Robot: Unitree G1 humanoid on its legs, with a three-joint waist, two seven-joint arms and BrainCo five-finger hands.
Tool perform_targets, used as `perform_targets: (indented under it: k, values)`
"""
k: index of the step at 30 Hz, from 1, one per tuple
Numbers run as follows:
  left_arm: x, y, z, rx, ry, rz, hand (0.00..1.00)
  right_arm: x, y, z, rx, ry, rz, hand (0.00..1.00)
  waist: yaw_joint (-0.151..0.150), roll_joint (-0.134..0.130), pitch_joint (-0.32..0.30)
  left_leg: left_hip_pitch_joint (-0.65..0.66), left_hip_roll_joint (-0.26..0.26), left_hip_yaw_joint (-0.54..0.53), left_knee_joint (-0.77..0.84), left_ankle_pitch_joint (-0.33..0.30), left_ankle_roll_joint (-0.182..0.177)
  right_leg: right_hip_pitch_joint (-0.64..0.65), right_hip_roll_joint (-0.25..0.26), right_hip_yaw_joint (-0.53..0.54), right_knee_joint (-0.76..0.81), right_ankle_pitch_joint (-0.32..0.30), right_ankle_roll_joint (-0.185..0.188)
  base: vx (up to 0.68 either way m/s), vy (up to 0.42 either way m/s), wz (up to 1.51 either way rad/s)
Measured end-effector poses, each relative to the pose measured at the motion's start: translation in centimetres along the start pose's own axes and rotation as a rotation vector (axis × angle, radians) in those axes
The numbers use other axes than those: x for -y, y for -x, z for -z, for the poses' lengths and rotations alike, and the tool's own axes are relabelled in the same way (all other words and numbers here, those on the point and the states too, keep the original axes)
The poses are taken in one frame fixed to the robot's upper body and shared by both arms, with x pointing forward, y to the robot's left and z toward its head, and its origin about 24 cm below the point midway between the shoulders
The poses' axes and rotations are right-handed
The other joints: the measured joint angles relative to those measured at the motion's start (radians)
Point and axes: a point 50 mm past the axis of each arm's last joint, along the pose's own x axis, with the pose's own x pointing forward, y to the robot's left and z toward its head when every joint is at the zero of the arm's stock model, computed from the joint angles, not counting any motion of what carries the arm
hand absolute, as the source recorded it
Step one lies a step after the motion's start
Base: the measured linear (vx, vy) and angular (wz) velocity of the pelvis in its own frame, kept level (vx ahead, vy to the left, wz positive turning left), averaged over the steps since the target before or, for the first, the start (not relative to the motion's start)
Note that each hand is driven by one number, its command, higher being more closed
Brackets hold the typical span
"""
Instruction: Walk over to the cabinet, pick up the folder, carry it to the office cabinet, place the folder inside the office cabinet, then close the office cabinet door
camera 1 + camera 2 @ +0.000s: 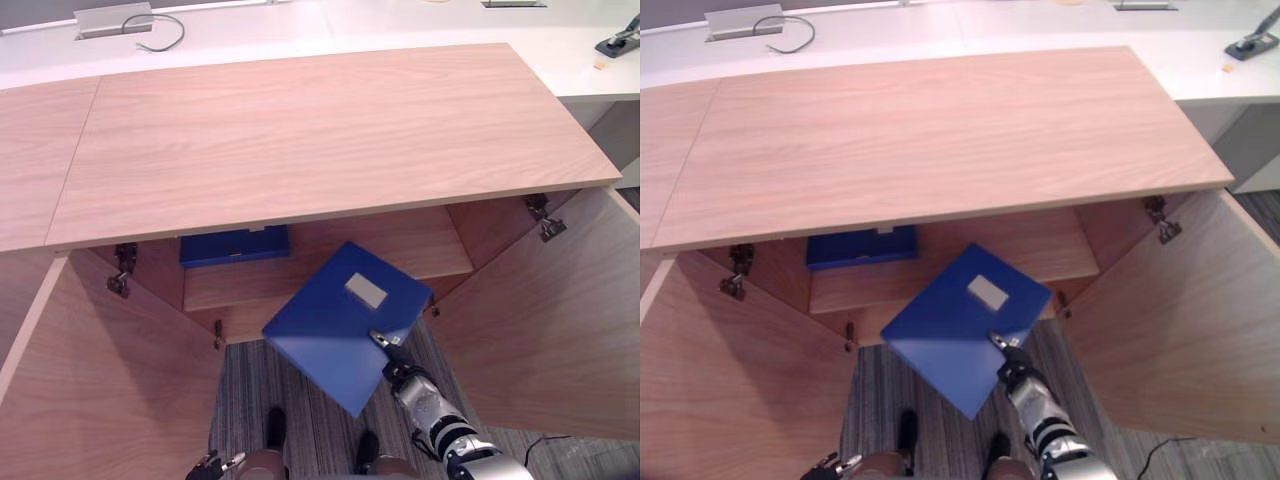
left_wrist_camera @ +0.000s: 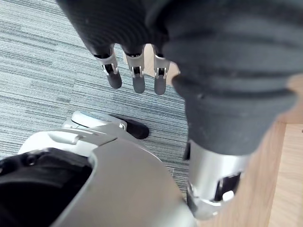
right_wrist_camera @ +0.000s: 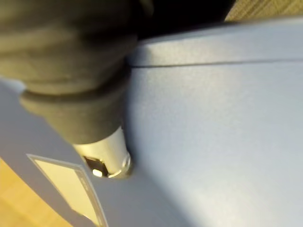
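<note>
A blue folder (image 1: pixel 335 325) with a pale label hangs tilted in front of the open office cabinet, its far corner reaching over the upper shelf. My right hand (image 1: pixel 418 388) is shut on the folder's near right edge, thumb on top, fingers hidden underneath. In the right wrist view the thumb (image 3: pixel 106 156) presses on the blue cover (image 3: pixel 213 118). My left hand (image 2: pixel 137 75) hangs low at my side over the carpet, fingers straight and holding nothing.
Both cabinet doors stand wide open, the left door (image 1: pixel 110 380) and the right door (image 1: pixel 550 310). A second blue folder (image 1: pixel 233 246) lies inside on the upper shelf. The wooden cabinet top (image 1: pixel 320 140) overhangs the opening. A white desk (image 1: pixel 400 25) runs behind.
</note>
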Motion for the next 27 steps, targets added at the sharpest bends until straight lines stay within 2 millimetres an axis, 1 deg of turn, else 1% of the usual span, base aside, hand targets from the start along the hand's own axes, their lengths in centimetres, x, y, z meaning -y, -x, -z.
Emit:
perform_targets:
  k: [1,3,4,5,6,7,8,9,10,11,12,13,15,16,17,19,21,23,25,26,27]
  values:
    - [0.0,0.0,0.1,0.001,0.021,-0.004,0.0,0.6,0.2,0.3,0.016,-0.082,0.017,1.0,0.004,-0.001,-0.002,0.005,0.01,0.001,0.006,-0.018,-0.006,0.012,0.008,-0.001,-0.01,-0.003,0.0,0.12,-0.038,0.06]
    - [-0.2,0.0,-0.1,0.01,0.044,-0.014,0.0,0.8,0.4,0.9,0.018,-0.147,0.027,1.0,0.005,-0.012,0.002,-0.03,0.016,0.002,0.082,-0.057,-0.008,0.015,0.012,-0.004,-0.013,-0.007,-0.002,0.11,-0.04,0.05]
    - [-0.4,0.0,-0.4,0.021,0.094,-0.018,0.0,0.9,0.6,1.5,0.014,-0.197,0.034,1.0,0.008,-0.02,0.014,-0.091,0.02,0.013,0.237,-0.128,-0.014,0.034,0.017,-0.011,-0.018,-0.011,-0.007,0.08,-0.019,0.11]
    - [-0.3,0.0,-0.5,0.025,0.127,-0.018,0.0,1.2,0.7,1.8,0.01,-0.22,0.044,1.0,0.008,-0.02,0.019,-0.122,0.03,0.031,0.322,-0.159,-0.013,0.05,0.021,-0.018,-0.02,-0.013,-0.009,0.12,-0.038,0.3]
    - [-0.1,0.0,-0.9,0.046,0.194,-0.014,0.0,2.0,1.1,2.6,0.002,-0.258,0.071,1.0,0.006,-0.018,0.037,-0.162,0.056,0.06,0.479,-0.199,-0.014,0.107,0.032,-0.037,-0.03,-0.014,-0.011,0.13,-0.053,0.46]
    - [0.3,-0.1,-1.4,0.078,0.283,-0.007,0.0,2.6,1.4,3.3,-0.007,-0.287,0.093,1.0,0.015,-0.017,0.051,-0.196,0.078,0.079,0.616,-0.207,-0.023,0.159,0.041,-0.039,-0.037,-0.014,-0.012,0.13,-0.044,0.49]
    - [0.3,-0.1,-1.6,0.094,0.321,-0.006,0.0,2.8,1.5,3.4,-0.005,-0.294,0.098,1.0,0.018,-0.018,0.06,-0.218,0.081,0.082,0.675,-0.209,-0.026,0.178,0.042,-0.036,-0.037,-0.016,-0.015,0.12,-0.001,0.3]
    - [0.7,-0.1,-1.7,0.11,0.383,0.001,0.0,2.9,1.6,3.1,0.005,-0.295,0.095,1.0,0.024,-0.019,0.065,-0.247,0.086,0.084,0.717,-0.261,-0.03,0.19,0.043,-0.033,-0.037,-0.025,-0.027,0.09,0.048,0.02]
    - [1.2,-0.1,-1.5,0.105,0.417,0.01,0.0,2.5,1.4,2.3,0.027,-0.291,0.072,1.0,0.026,0.014,0.07,-0.265,0.082,0.079,0.68,-0.273,-0.032,0.188,0.055,-0.03,-0.036,-0.026,-0.028,0.07,0.078,-0.14]
    - [1.5,-0.1,-1.1,0.097,0.425,0.015,0.0,2.4,1.4,2.0,0.037,-0.288,0.063,1.0,0.026,0.031,0.068,-0.262,0.08,0.073,0.625,-0.224,-0.03,0.18,0.064,-0.026,-0.034,-0.027,-0.026,0.06,0.106,-0.29]
    - [1.7,-0.1,-0.8,0.089,0.434,0.019,0.0,2.1,1.3,1.8,0.042,-0.288,0.049,1.0,0.032,0.033,0.068,-0.235,0.076,0.084,0.546,-0.23,-0.008,0.165,0.065,-0.011,-0.031,-0.043,-0.007,0.09,0.112,-0.27]
    - [1.5,-0.1,-1.2,0.103,0.43,0.023,0.0,1.7,1.2,2.2,0.034,-0.301,0.039,1.0,0.034,0.01,0.079,-0.205,0.046,0.101,0.475,-0.202,0.005,0.145,0.035,-0.003,-0.017,-0.049,-0.004,0.1,0.089,-0.18]
    - [1.5,0.0,-1.1,0.099,0.43,0.024,0.0,1.8,1.5,3.0,0.016,-0.318,0.047,1.0,0.033,0.009,0.078,-0.167,0.025,0.109,0.416,-0.177,0.015,0.145,0.013,-0.003,0.005,-0.049,-0.004,0.06,0.062,-0.03]
    - [1.4,0.2,-0.4,0.088,0.441,0.015,0.0,2.1,1.9,4.0,-0.004,-0.343,0.057,1.0,0.035,0.006,0.074,-0.112,0.013,0.128,0.371,-0.168,0.021,0.16,-0.003,-0.001,0.014,-0.049,-0.004,0.05,0.061,-0.15]
    - [1.2,0.3,-0.1,0.084,0.451,0.008,0.0,2.1,2.0,4.5,-0.017,-0.355,0.055,1.0,0.037,0.004,0.069,-0.09,0.01,0.138,0.346,-0.162,0.024,0.164,-0.008,0.001,0.017,-0.049,-0.004,0.03,0.041,-0.32]
    - [0.9,0.5,0.4,0.073,0.461,-0.005,0.0,1.9,2.4,5.7,-0.054,-0.359,0.043,1.0,0.034,-0.004,0.04,-0.041,-0.006,0.163,0.26,-0.126,0.027,0.156,-0.021,0.013,0.021,-0.049,-0.004,0.03,0.004,-0.33]
    - [0.9,0.5,0.5,0.069,0.461,-0.003,0.0,1.9,2.6,6.3,-0.084,-0.341,0.039,1.0,0.034,-0.01,0.014,-0.018,-0.013,0.183,0.183,-0.085,0.025,0.133,-0.025,0.025,0.022,-0.048,-0.003,0.01,-0.005,-0.25]
    - [0.8,0.5,0.6,0.066,0.46,-0.004,0.0,2.0,2.7,6.6,-0.098,-0.332,0.04,1.0,0.031,-0.011,0.011,0.008,-0.016,0.192,0.138,-0.063,0.024,0.133,-0.027,0.026,0.023,-0.044,0.002,-0.02,0.005,-0.19]
    - [0.8,0.5,0.7,0.064,0.457,-0.004,0.0,2.3,2.8,6.7,-0.107,-0.31,0.037,1.0,0.025,-0.008,0.01,0.021,-0.011,0.197,0.132,-0.06,0.027,0.12,-0.027,0.025,0.057,-0.043,0.005,-0.06,0.026,-0.22]
    - [1.1,0.5,0.8,0.061,0.454,0.003,0.0,2.4,2.7,6.3,-0.104,-0.288,0.027,1.0,0.025,0.008,0.013,0.019,0.007,0.195,0.146,-0.064,0.032,0.068,-0.026,0.024,0.153,-0.043,0.006,-0.08,0.026,-0.24]
    - [1.0,0.5,0.8,0.057,0.45,0.003,0.0,2.4,2.7,6.1,-0.102,-0.276,0.023,1.0,0.025,0.015,0.016,0.017,0.014,0.193,0.156,-0.072,0.038,0.045,-0.028,0.024,0.198,-0.042,0.006,-0.09,0.027,-0.26]
